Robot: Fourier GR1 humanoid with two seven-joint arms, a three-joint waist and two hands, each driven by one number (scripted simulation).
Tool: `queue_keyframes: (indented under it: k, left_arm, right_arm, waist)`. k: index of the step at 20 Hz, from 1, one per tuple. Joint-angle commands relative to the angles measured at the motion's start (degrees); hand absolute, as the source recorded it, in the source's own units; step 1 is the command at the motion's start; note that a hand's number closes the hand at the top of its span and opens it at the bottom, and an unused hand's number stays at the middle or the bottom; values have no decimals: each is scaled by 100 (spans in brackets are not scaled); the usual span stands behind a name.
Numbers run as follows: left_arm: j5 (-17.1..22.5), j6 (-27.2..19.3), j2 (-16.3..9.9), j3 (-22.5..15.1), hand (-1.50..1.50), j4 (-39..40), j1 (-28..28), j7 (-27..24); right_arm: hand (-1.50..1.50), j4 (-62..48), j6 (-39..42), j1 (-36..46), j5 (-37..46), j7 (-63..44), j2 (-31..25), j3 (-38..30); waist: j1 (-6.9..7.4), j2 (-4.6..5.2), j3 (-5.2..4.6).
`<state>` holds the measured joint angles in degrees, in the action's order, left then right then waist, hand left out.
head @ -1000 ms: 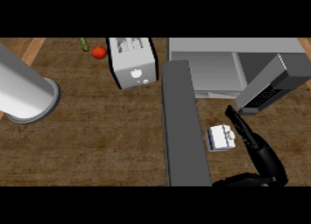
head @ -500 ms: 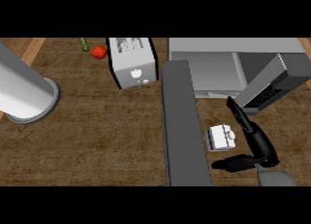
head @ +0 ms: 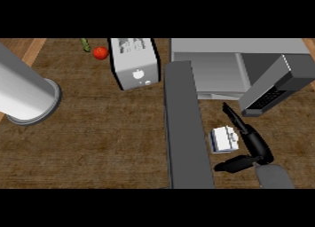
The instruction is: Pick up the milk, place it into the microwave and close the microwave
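Near the table's (head: 88,133) right side stands the milk (head: 223,139) — a small white carton just right of a long grey bar (head: 184,128). Beside it sits the right hand (head: 250,142), fingers (head: 230,113) straight and stretched toward the microwave (head: 232,66), thumb spread low; nothing is held. Ahead, the microwave door (head: 277,86) hangs open. Farther left are a toaster (head: 135,64), a tomato (head: 100,52) and a grey cylinder (head: 19,88).

View: you have one head view, looking steeply down on the wooden counter (head: 88,146).
Far edge: toaster (head: 135,66) and open microwave (head: 242,66) sit at the top.
Near edge: your right hand (head: 251,144) enters from below.
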<state>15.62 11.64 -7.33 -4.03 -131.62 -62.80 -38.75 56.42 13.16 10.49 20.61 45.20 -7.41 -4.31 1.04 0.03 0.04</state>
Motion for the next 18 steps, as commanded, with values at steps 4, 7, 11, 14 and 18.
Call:
queue_keyframes:
  k: [4,7,11,14,18]
  left_arm:
    - [-405,133,258,-260,-150,275,-102,-189]
    - [-272,348,183,-91,-150,282,-345,-504]
    - [-20,333,105,167,-150,87,-233,-247]
    - [55,379,151,187,-150,198,-161,-258]
    - [121,287,92,420,-150,208,140,-5]
  right_arm:
    - [150,-1163,-320,413,171,646,-151,-162]
    - [150,-1814,-893,391,447,1269,-205,-197]
    - [-150,-2198,-1587,678,689,1517,-44,-183]
    - [150,-2455,-1839,1047,944,1388,-196,-125]
    - [150,-3136,-2486,1089,1116,1773,95,-153]
  waist:
    - [-4,0,1]
    - [37,4,4]
    - [27,16,6]
    - [36,18,4]
    - [20,41,9]
